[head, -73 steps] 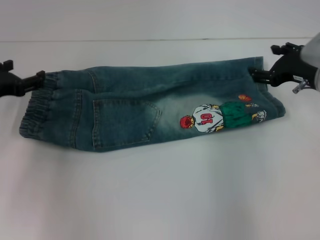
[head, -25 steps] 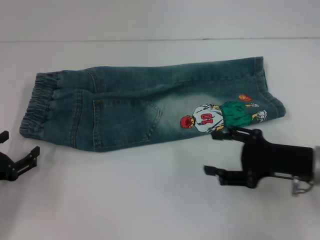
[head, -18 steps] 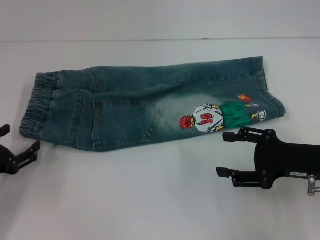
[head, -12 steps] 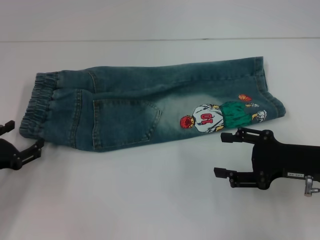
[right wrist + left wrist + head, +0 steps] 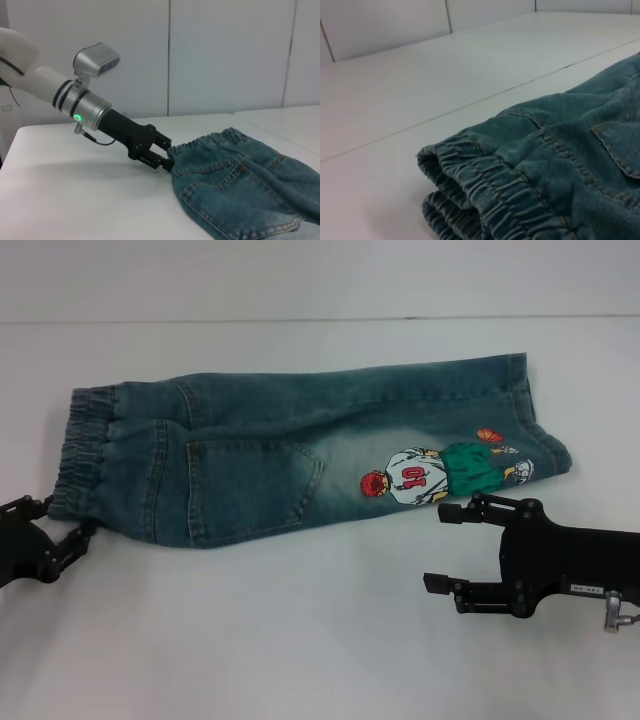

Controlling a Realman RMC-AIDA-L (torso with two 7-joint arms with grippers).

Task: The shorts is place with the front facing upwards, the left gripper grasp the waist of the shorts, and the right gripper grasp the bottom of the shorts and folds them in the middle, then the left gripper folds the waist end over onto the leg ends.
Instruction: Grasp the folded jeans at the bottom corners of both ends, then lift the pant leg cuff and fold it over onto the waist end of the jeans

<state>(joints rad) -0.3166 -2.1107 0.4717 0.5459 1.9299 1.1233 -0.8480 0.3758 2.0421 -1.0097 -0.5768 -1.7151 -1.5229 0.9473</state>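
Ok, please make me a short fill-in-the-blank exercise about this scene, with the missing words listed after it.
1. The shorts lie flat and are made of blue-green ____.
2. The number printed on the cartoon player is ____.
3. The left gripper is at the ____ of the shorts.
4. The right gripper, jaws open, holds ____.

Missing words: denim; 10; waist; nothing

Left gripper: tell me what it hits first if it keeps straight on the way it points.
The left gripper would probably meet the ruffled waist of the shorts first, at its near corner; its fingertips already sit at that edge, and contact is unclear.
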